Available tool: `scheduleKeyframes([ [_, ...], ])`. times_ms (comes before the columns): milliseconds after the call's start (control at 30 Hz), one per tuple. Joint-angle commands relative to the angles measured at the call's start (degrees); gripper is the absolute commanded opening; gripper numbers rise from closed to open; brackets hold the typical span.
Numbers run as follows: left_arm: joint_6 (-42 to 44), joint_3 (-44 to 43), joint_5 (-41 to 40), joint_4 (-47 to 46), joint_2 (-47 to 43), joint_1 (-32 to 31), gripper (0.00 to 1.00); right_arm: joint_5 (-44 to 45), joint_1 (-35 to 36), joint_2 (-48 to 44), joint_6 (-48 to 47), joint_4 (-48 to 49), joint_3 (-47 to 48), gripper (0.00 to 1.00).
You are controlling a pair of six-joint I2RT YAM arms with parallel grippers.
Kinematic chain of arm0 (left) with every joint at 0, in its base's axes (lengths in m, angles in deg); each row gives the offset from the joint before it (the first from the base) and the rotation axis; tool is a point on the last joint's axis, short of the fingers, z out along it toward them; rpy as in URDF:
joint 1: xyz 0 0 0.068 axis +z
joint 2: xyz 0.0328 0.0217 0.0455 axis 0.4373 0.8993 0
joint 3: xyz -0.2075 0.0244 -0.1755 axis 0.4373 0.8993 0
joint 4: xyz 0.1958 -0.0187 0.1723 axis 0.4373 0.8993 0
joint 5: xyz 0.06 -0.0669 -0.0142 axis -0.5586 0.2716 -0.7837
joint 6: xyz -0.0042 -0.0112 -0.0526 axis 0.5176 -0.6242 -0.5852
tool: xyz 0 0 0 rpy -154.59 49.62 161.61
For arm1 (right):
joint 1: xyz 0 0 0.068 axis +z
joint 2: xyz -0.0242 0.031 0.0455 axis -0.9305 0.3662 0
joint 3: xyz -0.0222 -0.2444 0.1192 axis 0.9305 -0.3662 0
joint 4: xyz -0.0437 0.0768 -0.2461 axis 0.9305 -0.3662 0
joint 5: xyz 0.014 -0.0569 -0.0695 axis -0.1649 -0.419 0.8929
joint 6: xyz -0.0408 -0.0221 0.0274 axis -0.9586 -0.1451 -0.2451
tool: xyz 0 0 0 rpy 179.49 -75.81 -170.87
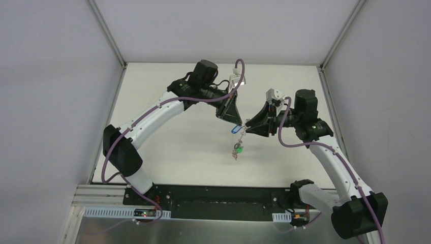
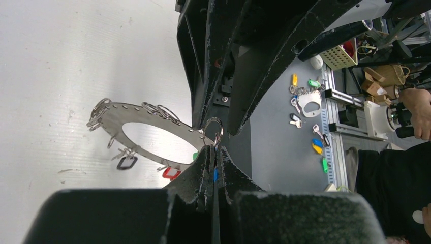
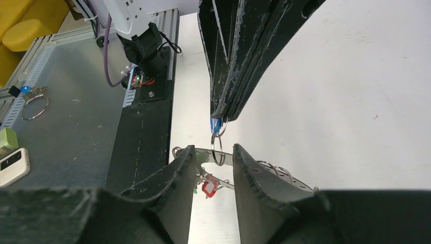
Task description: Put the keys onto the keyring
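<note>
Our keyring hangs mid-air over the table, long way pointing back at its near edge, green tag nearest. It's a flat grey disc with a big hole and keys on its rim loops. At its far end the left gripper is clamped on the blue-tag key, and our right gripper sits partly open at the rim.

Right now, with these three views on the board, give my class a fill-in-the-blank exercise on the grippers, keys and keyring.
1. The left gripper is ___ on one key's tag.
2. That tag is ___ in colour.
3. The right gripper, close to the keyring, has its jaws ___.
Missing words: shut; blue; open.
</note>
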Motion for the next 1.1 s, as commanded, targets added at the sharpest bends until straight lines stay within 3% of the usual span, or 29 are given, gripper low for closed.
scheduleKeyframes([
  [0,-0.58,-0.83,1.96,-1.92,-1.13,0.19,0.0,-0.12,1.2,-0.18,0.32,2.81,0.46,0.32],
  [433,-0.91,-1.05,2.09,-2.09,-0.85,0.19,0.0,0.63,1.66,0.08,0.14,2.74,0.37,0.0],
  [1067,-4.52,0.97,1.96,-3.09,-1.23,1.12,0.0,-0.09,-0.71,-1.94,6.53,9.12,-0.75,0.0],
])
